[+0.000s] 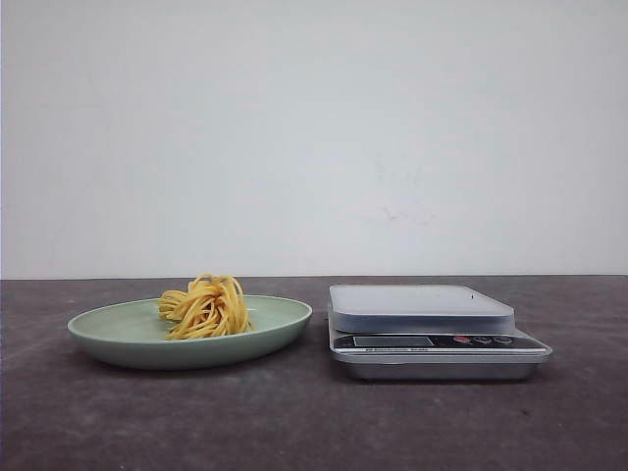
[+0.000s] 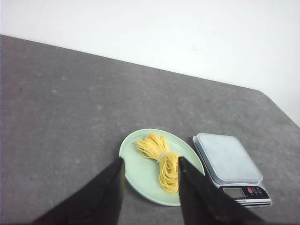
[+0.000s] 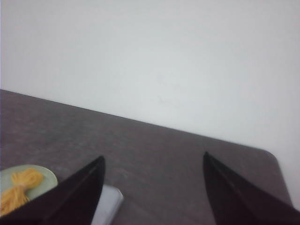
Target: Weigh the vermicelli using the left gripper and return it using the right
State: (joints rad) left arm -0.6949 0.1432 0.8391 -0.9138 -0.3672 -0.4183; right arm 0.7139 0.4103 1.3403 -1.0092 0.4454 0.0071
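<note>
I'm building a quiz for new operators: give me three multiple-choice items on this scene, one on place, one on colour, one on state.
1. Where does the vermicelli lie?
A. on the scale
B. on the plate
C. on the bare table

2. What colour is the plate?
A. pale green
B. red
C. black

3. How is the left end effector?
A. shut on the vermicelli
B. shut, holding nothing
C. open, holding nothing

Answers:
1 B, the yellow bundle sits on the plate, left of the scale.
2 A, its rim is pale green in all views.
3 C, the left wrist view shows its fingers apart with nothing gripped between them.
</note>
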